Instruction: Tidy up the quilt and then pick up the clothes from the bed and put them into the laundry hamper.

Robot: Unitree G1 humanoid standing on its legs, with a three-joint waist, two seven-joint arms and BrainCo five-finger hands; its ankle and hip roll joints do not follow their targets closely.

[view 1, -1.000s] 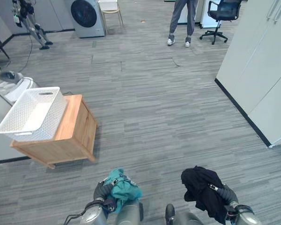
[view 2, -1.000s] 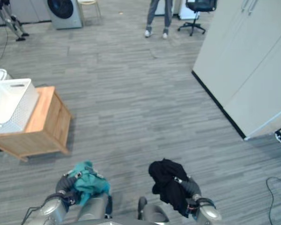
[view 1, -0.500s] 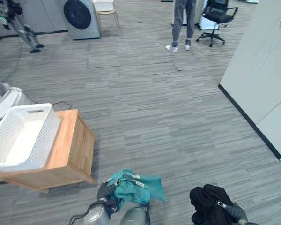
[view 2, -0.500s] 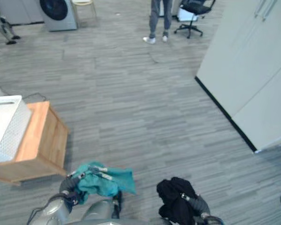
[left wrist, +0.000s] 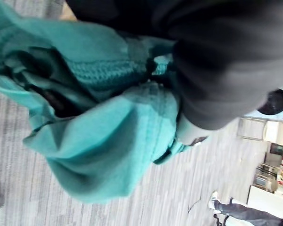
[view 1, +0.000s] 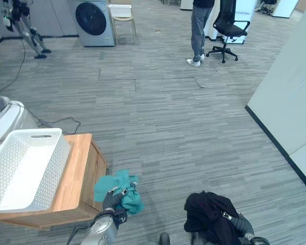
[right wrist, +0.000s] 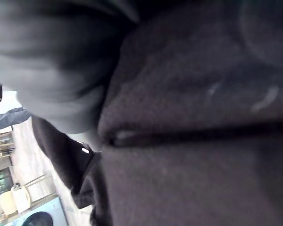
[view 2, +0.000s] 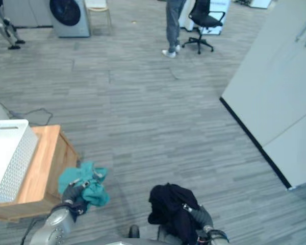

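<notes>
My left hand [view 1: 112,201] is shut on a bunched teal garment [view 1: 117,188], held above the floor just right of the wooden cabinet [view 1: 80,168]; the teal cloth [left wrist: 108,136] wraps over the hand's fingers in the left wrist view. My right hand [view 1: 233,220] is shut on a black garment [view 1: 206,214] at the lower right, and that dark cloth [right wrist: 193,117] covers the right wrist view. A white perforated laundry hamper [view 1: 21,166] stands on the cabinet at the left, with nothing showing inside it.
A person [view 1: 200,30] stands at the back beside a black office chair [view 1: 225,28]. A washing machine [view 1: 94,20] and a stool [view 1: 122,14] are at the back left. White cupboard doors [view 1: 290,97] line the right side. Grey carpet floor stretches ahead.
The camera has swung, bringing the cabinet and hamper closer on the left. The teal garment has bunched up and sits nearer the cabinet. The black garment shows more fully.
</notes>
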